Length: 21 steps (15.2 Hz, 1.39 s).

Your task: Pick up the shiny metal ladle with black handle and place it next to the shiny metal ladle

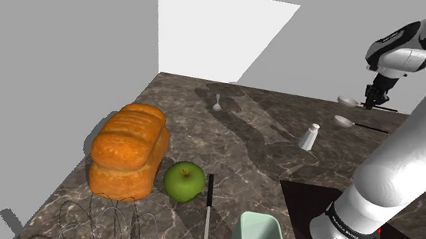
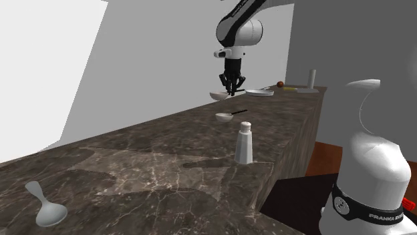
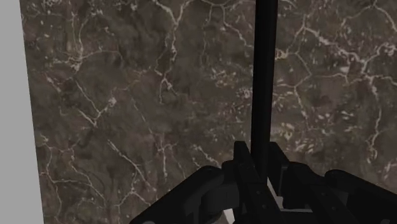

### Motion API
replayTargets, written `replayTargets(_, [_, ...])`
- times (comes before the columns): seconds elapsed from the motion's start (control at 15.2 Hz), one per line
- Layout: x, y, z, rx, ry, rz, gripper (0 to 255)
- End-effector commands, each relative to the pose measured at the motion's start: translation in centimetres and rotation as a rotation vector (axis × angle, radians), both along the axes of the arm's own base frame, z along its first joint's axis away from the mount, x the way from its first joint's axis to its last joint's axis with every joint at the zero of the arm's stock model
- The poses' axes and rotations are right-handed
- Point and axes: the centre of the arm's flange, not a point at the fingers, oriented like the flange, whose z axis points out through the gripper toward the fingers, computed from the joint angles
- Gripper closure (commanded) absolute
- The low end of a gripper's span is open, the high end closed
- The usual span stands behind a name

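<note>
My gripper [image 1: 372, 100] is shut on the thin black handle [image 3: 264, 70] of a ladle, far along the marble counter [image 1: 236, 148]. That ladle's pale bowl [image 1: 347, 100] sticks out to the shoulder view's left of the fingers. In the second exterior view the gripper [image 2: 232, 85] hangs over the same bowl [image 2: 218, 95]; whether the ladle is off the counter is unclear. In the wrist view the fingers [image 3: 240, 167] clasp the handle. A second black-handled ladle [image 1: 346, 120] [image 2: 225, 117] lies close by. A small all-metal ladle [image 1: 217, 103] [image 2: 47, 208] lies far off, near the wall.
A white shaker [image 1: 309, 137] [image 2: 244, 142] stands near the second ladle. A bread loaf [image 1: 129, 151], green apple [image 1: 183, 180], wire whisk [image 1: 107, 226], black-handled utensil [image 1: 208, 208] and pale green container [image 1: 255, 231] sit at the near end. A plate [image 2: 259, 92] lies beyond the gripper.
</note>
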Motion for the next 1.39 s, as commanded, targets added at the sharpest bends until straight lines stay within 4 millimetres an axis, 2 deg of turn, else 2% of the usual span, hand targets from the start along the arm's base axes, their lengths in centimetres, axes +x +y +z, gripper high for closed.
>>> replayTargets(0.0, [-1.5, -2.1, -0.2, -0.001, -0.001, 0.003, 255])
replayTargets(1.32, [-15.9, -24.0, -0.2, -0.001, -0.001, 0.003, 255])
